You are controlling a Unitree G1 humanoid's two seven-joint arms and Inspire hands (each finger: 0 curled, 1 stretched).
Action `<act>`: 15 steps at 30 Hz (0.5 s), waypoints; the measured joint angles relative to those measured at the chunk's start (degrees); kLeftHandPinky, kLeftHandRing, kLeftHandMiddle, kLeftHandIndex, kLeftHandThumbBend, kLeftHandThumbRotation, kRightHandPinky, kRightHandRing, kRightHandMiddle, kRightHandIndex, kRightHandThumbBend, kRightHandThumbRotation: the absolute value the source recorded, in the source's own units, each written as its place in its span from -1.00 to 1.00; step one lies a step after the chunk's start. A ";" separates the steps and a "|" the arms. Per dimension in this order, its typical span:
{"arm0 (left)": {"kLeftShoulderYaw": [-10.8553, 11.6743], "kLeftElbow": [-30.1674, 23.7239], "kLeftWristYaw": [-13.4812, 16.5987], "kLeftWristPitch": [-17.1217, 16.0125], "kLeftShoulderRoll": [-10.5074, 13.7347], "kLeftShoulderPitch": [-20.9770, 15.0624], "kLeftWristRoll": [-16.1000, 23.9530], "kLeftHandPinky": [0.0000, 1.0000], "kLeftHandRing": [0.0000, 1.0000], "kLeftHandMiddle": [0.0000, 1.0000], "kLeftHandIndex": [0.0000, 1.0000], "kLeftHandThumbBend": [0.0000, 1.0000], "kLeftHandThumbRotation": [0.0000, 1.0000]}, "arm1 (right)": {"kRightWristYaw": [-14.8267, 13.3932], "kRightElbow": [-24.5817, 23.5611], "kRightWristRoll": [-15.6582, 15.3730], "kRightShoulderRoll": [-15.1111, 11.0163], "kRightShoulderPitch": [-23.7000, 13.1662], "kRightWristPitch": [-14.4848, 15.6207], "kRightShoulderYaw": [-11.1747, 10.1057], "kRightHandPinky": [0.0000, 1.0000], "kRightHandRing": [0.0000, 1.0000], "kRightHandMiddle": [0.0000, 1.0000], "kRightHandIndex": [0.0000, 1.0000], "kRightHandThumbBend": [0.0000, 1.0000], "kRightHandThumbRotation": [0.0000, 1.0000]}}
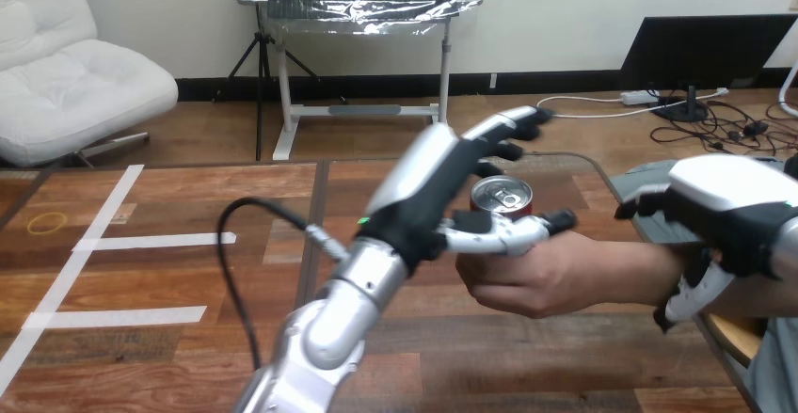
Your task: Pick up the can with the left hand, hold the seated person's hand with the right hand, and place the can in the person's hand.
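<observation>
The red can (501,194) stands upright in the air over the right half of the wooden table (169,281), nearer its right edge than its left, with its silver top showing. The person's hand (532,277) is closed round its lower part. The robot's left hand (428,201) is on it too, fingers spread open above the far side and the thumb laid across the near side just above the person's knuckles. The right hand (725,206) is open at the person's forearm (621,262) by the table's right edge, fingers over the top and thumb beneath. The handover looks almost done. The danger is in the letting go: if the left hand draws back with the thumb hooked in front, it may drag the can out of the person's fist or tip it, and an opened can would spill. A hard pull from the right hand could jolt the arm and do the same.
</observation>
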 measured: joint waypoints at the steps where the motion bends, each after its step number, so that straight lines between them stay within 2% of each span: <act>1: 0.33 -0.47 -0.16 0.22 0.06 0.34 -0.60 0.38 0.60 0.68 0.70 0.37 -0.40 | 0.00 -0.68 0.42 0.00 0.37 0.32 -0.55 0.57 0.68 0.70 0.66 0.55 -0.88; 6: 1.89 -2.84 -0.62 1.21 1.09 2.08 -2.10 0.41 0.60 0.67 0.67 0.35 -0.41 | 0.02 -4.40 1.73 0.13 2.19 2.94 -2.94 0.57 0.68 0.70 0.64 0.51 -0.94; 15: 4.28 -4.73 -0.93 1.34 3.25 4.86 -4.28 0.42 0.59 0.65 0.65 0.34 -0.40 | -0.03 -9.53 2.82 0.15 5.70 5.15 -6.57 0.53 0.66 0.68 0.61 0.51 -0.99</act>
